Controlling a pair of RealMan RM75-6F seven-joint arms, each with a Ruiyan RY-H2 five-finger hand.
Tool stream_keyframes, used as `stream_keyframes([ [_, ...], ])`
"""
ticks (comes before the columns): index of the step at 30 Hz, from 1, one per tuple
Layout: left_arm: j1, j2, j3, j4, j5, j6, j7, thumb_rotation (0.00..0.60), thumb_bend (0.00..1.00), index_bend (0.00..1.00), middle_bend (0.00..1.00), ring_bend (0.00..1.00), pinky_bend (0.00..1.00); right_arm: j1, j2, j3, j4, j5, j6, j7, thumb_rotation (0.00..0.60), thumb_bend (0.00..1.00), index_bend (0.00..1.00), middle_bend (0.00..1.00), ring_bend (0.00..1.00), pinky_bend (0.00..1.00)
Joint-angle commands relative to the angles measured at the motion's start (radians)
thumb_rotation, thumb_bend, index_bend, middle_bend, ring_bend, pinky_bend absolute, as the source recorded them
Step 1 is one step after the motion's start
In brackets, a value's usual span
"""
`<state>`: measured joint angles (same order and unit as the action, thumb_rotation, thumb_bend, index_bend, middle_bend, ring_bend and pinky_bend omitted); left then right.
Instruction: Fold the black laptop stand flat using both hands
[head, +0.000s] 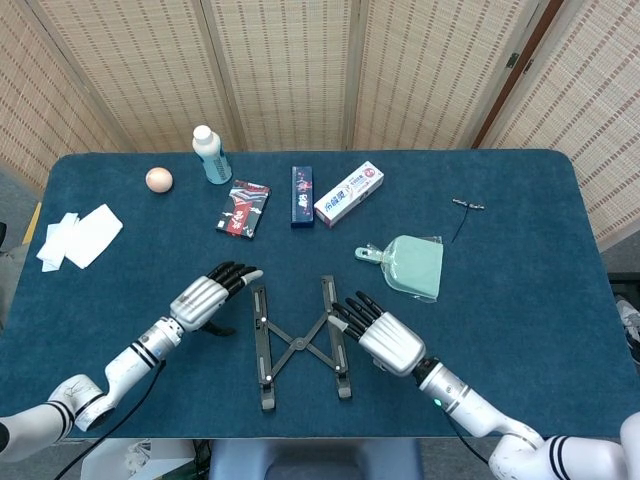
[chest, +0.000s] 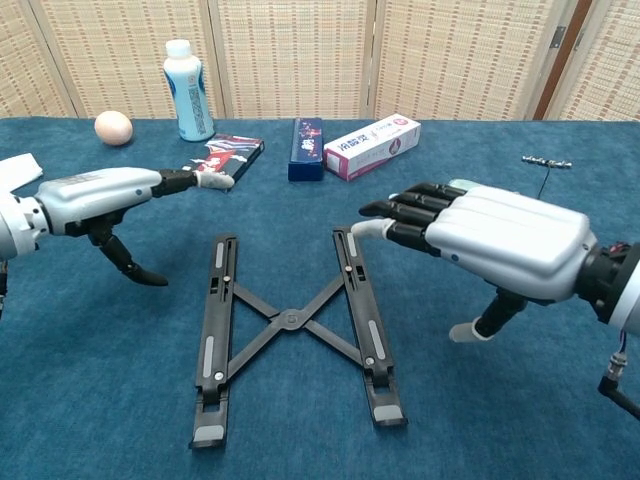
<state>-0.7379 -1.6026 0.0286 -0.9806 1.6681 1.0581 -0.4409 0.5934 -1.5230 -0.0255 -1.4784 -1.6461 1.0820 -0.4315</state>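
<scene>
Laptop stand (head: 299, 341) lay spread in an X mid-front on the blue tabletop (head: 520, 260), rails running near-to-far. Left hand (head: 207, 296) and right hand (head: 383, 335) flanked it, fingers apart, holding nothing. Woven screens (head: 290, 70) behind.

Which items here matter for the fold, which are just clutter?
Job: black laptop stand, left hand, right hand.
Clutter: bottle, egg, toothpaste box, green dustpan, white cloths.
</scene>
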Motion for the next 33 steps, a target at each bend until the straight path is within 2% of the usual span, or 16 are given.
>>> stream_keyframes([
  [1,-0.008,-0.019,0.000,0.019,-0.006,-0.011,-0.010,0.600,0.11,0.00,0.06,0.04,0.05,-0.005,-0.028,-0.008,0.041,-0.001,-0.004,-0.002,0.600,0.00,0.00,0.00,0.00,0.00],
  [18,-0.023,-0.091,-0.002,0.084,-0.037,-0.032,-0.045,0.600,0.11,0.00,0.06,0.04,0.05,0.017,-0.161,0.004,0.199,-0.058,0.028,-0.002,0.600,0.00,0.00,0.00,0.00,0.00],
  [33,-0.009,-0.105,-0.012,0.090,-0.090,-0.066,-0.076,0.600,0.11,0.00,0.06,0.04,0.05,0.017,-0.259,0.003,0.331,-0.094,0.088,0.017,0.600,0.01,0.00,0.00,0.00,0.00],
])
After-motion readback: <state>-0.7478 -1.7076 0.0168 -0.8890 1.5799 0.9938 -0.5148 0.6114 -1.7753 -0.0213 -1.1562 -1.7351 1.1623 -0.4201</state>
